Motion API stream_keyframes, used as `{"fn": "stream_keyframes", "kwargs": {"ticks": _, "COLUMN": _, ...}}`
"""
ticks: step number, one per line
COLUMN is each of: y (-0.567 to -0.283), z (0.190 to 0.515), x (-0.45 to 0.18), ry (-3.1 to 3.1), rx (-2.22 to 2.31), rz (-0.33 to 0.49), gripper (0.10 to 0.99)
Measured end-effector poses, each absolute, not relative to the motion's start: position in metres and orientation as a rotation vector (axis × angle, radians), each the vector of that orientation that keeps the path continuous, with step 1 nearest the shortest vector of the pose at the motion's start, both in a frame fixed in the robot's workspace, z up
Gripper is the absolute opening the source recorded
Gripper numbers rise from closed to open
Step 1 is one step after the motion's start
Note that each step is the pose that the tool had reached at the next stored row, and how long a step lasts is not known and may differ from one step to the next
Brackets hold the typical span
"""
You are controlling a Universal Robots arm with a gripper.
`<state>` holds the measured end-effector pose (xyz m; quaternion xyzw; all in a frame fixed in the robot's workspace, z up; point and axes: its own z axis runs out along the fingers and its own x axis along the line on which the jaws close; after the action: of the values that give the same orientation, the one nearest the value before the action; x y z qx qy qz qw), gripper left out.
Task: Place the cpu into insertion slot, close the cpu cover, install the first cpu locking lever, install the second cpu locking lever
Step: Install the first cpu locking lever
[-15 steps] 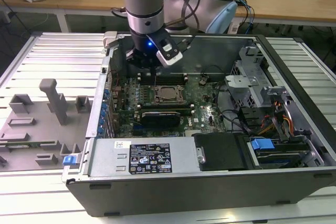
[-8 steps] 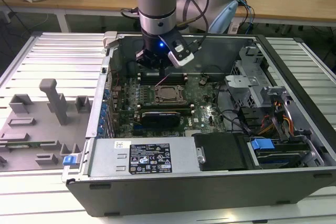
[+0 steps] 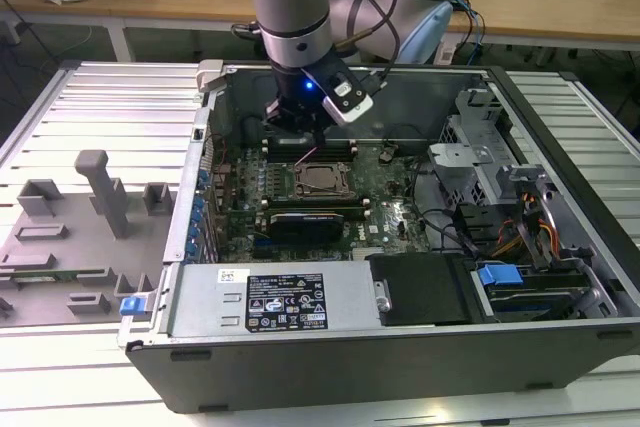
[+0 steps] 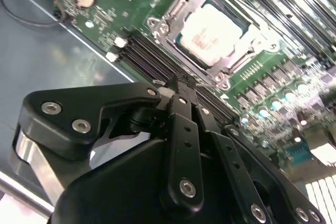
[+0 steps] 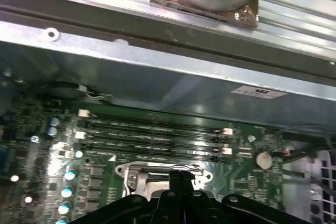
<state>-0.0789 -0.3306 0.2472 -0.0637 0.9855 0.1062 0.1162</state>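
Note:
The cpu (image 4: 212, 27), a silver-grey square, lies flat in the insertion slot (image 3: 320, 179) on the green board. The cpu cover (image 4: 239, 59), a metal frame with a window, lies down around it. My gripper (image 4: 181, 81) is shut with nothing between its black fingers. It hangs just above the socket's edge on the memory-slot side. A thin metal lever end (image 4: 207, 83) lies right by the fingertips; whether they touch it I cannot tell. In the first wrist view the gripper (image 5: 181, 174) covers part of the cover frame (image 5: 131, 174). In the exterior view the gripper (image 3: 312, 147) stands over the socket's far edge.
Long black memory slots (image 5: 152, 135) run beside the socket toward the case wall (image 5: 157, 66). A black graphics card (image 3: 305, 219) lies on the socket's near side, then the power supply (image 3: 270, 299). A drive cage (image 3: 470, 162) and cables sit at the exterior view's right, a grey fixture tray (image 3: 80, 237) at its left.

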Motion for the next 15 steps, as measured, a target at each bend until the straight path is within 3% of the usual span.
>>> {"fn": "stream_keyframes", "kwargs": {"ticks": 15, "y": -0.318, "z": 0.229, "x": -0.08, "ry": 2.857, "rx": -0.19, "rz": 0.304, "gripper": 0.106}}
